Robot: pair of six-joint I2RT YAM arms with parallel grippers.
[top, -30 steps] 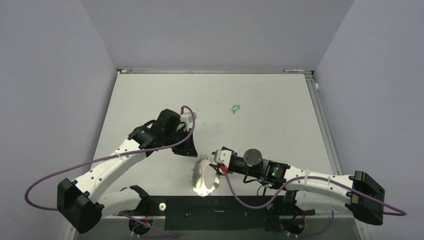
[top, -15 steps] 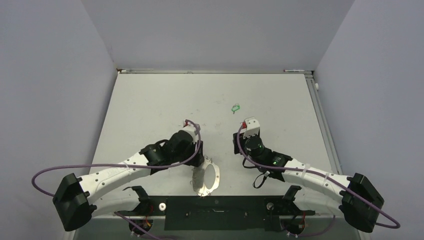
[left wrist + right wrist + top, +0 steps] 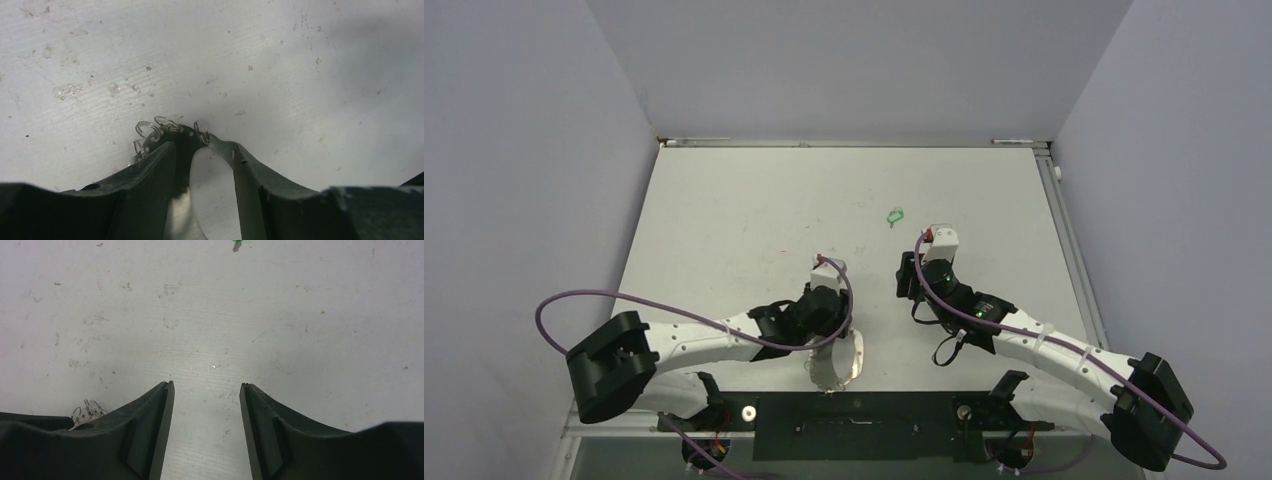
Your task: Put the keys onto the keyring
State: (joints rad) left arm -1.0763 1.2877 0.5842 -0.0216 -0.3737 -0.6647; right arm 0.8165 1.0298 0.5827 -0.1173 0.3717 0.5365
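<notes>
The large flat grey metal keyring (image 3: pixel 851 362) lies on the white tabletop (image 3: pixel 724 220) close to the near edge, between the 2 arm bases and slightly left of centre. The left gripper (image 3: pixel 831 334) sits over its far rim and hides part of it from above.

In the left wrist view, the left gripper (image 3: pixel 192 142) has its 2 dark fingers parted, with the keyring's rim (image 3: pixel 184 136) running across the gap at their tips. The right fingertip (image 3: pixel 220 146) is at the rim beside 1 of the small wire loops (image 3: pixel 165 122), which fan out just past the fingers. The fingers are not clamping the rim, but I cannot tell whether they are resting against it.

The tiny bright green key (image 3: pixel 894 214) lies alone on the tabletop well beyond both grippers, far from the keyring and untouched.

The right gripper (image 3: pixel 908 278) is near the middle of the table, between the key and the keyring and to the right of the left gripper. Its wrist view shows the right gripper (image 3: pixel 206 385) with fingers spread wide and only bare, scuffed tabletop between them, so it is released and holds nothing. The green key (image 3: pixel 237 244) shows at the top edge of that view, and a few of the keyring's wire loops (image 3: pixel 86 411) peek out beside the left finger.
</notes>
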